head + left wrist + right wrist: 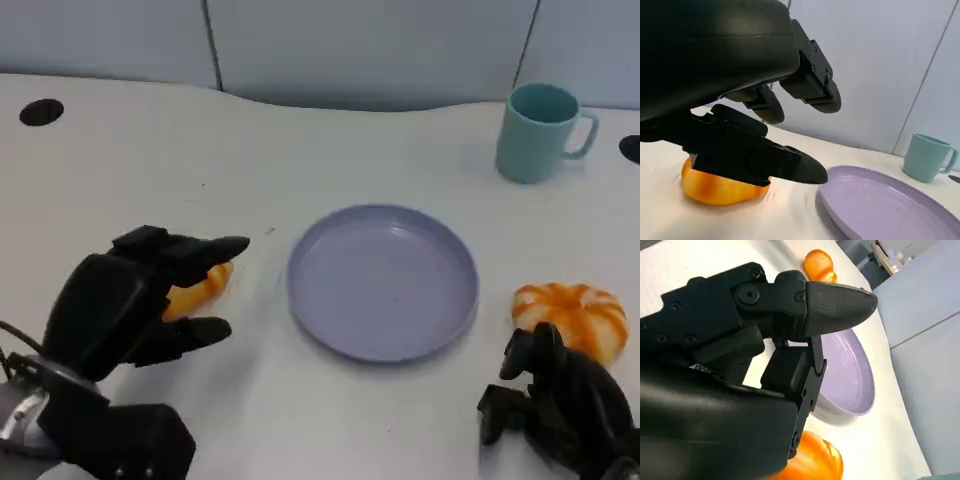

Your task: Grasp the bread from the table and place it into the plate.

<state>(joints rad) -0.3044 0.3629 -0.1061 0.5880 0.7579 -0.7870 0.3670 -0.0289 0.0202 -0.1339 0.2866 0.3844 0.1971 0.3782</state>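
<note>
You were looking at a lab or office test bench: a bare white table [330,150] with cable holes [41,112], grey partition panels [370,45] beyond your hands, staged tableware.

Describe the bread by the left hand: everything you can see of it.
The bread is a small golden-orange piece with a smooth, glossy crust, lying flat on the white table beside the purple plate, not touching it. The left hand reaches over it with fingers above and in front; whether they touch it is unclear.
</note>
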